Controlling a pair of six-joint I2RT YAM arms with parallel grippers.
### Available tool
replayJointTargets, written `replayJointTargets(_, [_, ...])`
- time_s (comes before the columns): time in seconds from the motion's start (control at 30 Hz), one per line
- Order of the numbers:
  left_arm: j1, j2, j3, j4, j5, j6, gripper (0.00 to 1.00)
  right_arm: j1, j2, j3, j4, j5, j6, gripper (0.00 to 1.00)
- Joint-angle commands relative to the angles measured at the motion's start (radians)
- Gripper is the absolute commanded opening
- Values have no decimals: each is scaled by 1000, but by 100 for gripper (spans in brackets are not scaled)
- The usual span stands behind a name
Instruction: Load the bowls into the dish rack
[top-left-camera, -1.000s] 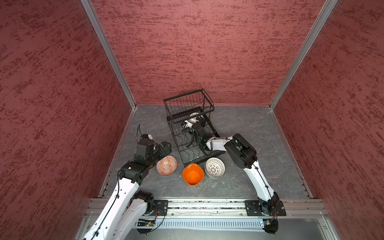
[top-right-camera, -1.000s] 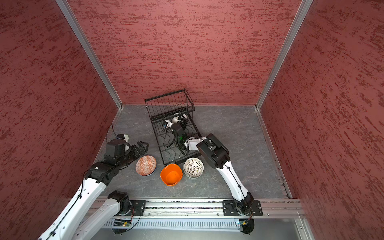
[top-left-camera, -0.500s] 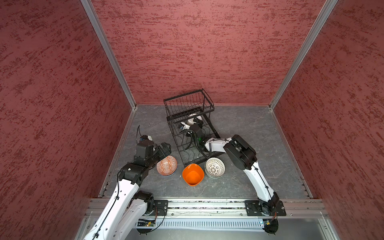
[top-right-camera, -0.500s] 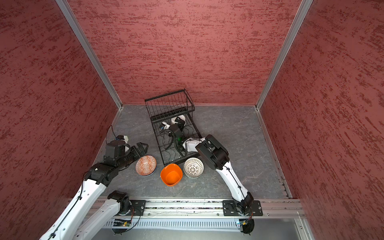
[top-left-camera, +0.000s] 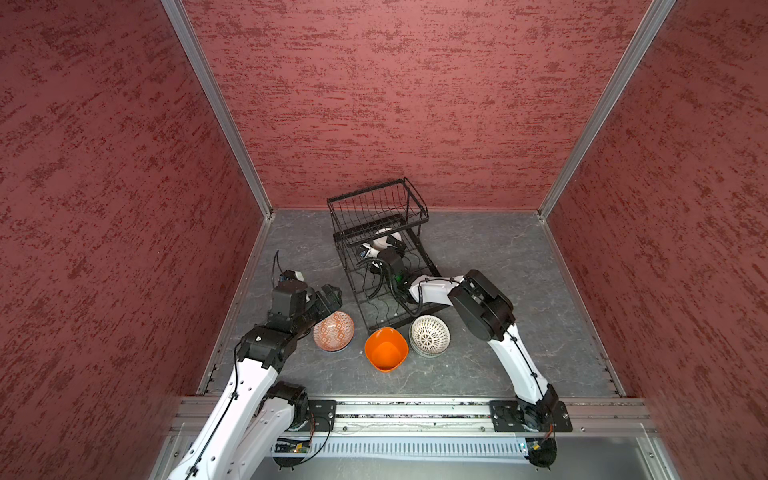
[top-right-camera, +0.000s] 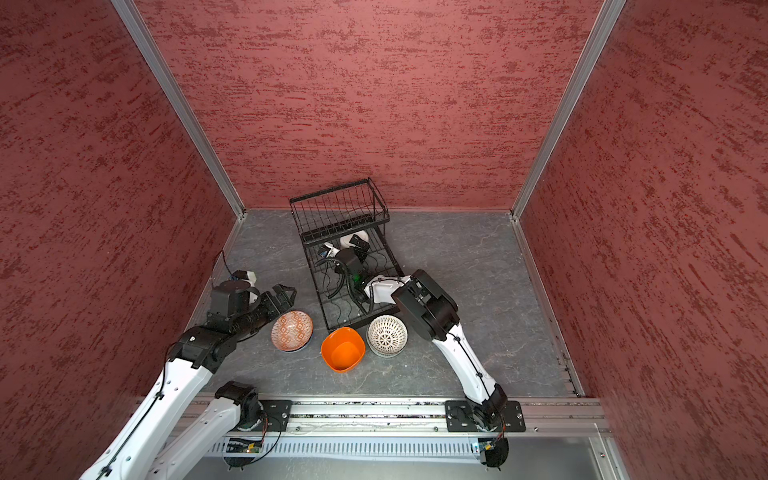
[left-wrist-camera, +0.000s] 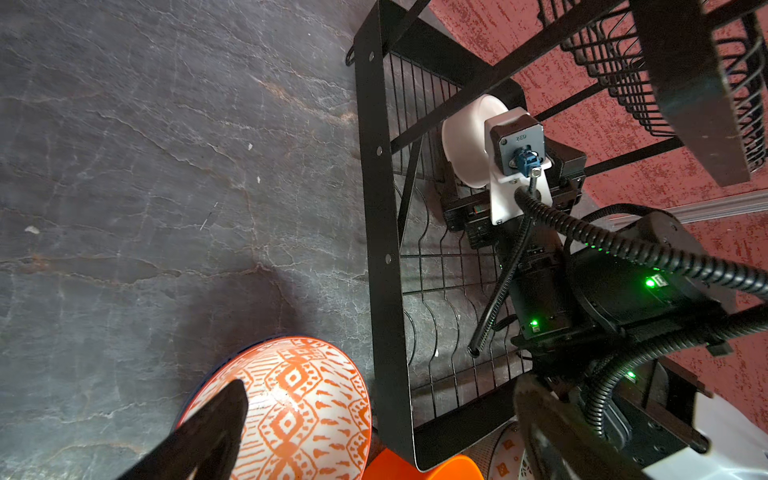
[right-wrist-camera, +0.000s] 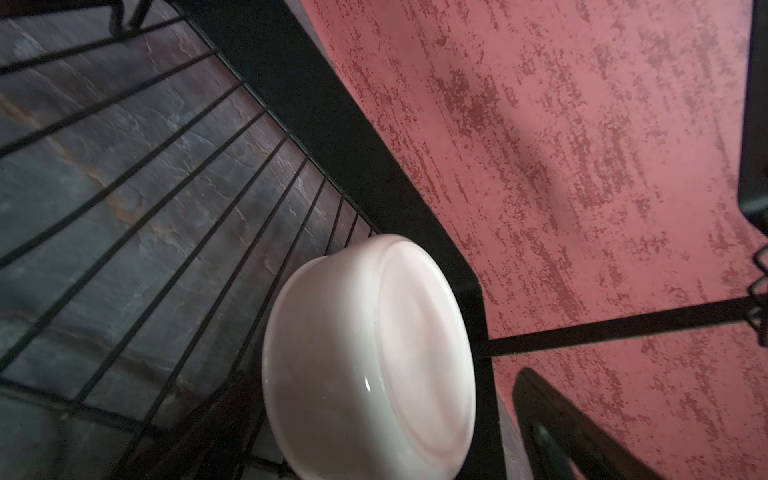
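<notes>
The black wire dish rack (top-left-camera: 353, 286) (top-right-camera: 316, 286) (left-wrist-camera: 380, 208) stands mid-table. A plain white bowl (top-left-camera: 382, 235) (top-right-camera: 348, 240) (right-wrist-camera: 365, 353) stands on edge in its base under the raised basket (top-left-camera: 376, 203). My right gripper (top-left-camera: 380, 245) (right-wrist-camera: 374, 415) is open, its fingers spread either side of that bowl. A terracotta-patterned bowl (top-left-camera: 333, 331) (left-wrist-camera: 299, 407), an orange bowl (top-left-camera: 385, 348) (top-right-camera: 343, 348) and a white lattice-patterned bowl (top-left-camera: 429, 334) (top-right-camera: 386, 334) sit on the table by the rack's near end. My left gripper (top-left-camera: 328, 297) (left-wrist-camera: 380, 436) is open just over the terracotta bowl's far rim.
Red walls close in the grey slate floor (top-left-camera: 498, 257) on three sides, and the rack's raised basket stands near the back wall. My right arm (top-left-camera: 478, 303) lies across the rack's near right corner. A metal rail (top-left-camera: 395, 409) runs along the front edge.
My right gripper has edged a little left and toward the rack's near end. The left arm and the three bowls on the table have hardly moved.
</notes>
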Motion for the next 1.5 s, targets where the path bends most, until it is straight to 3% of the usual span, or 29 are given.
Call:
replayJointTargets(0.0, [11, -13, -12, -3, 8, 18, 100, 0, -75, 24, -67, -31, 98, 99])
replayJointTargets(0.3, [12, -16, -16, 1, 13, 18, 100, -23, -97, 2, -118, -4, 150, 99])
replayJointTargets(0.63, [15, -19, -16, 0, 21, 18, 100, -54, -53, 35, -55, 93, 163, 98])
replayJointTargets(0.97, [17, -27, -10, -12, 14, 16, 100, -64, -25, 82, -59, 92, 182, 98])
replayJointTargets(1.2, [16, -27, -12, -13, 21, 18, 99, -48, -118, -81, -22, 44, 228, 98])
replayJointTargets(1.47, [14, -23, -7, -29, 27, 16, 100, 5, -213, -282, 61, 69, 238, 98])
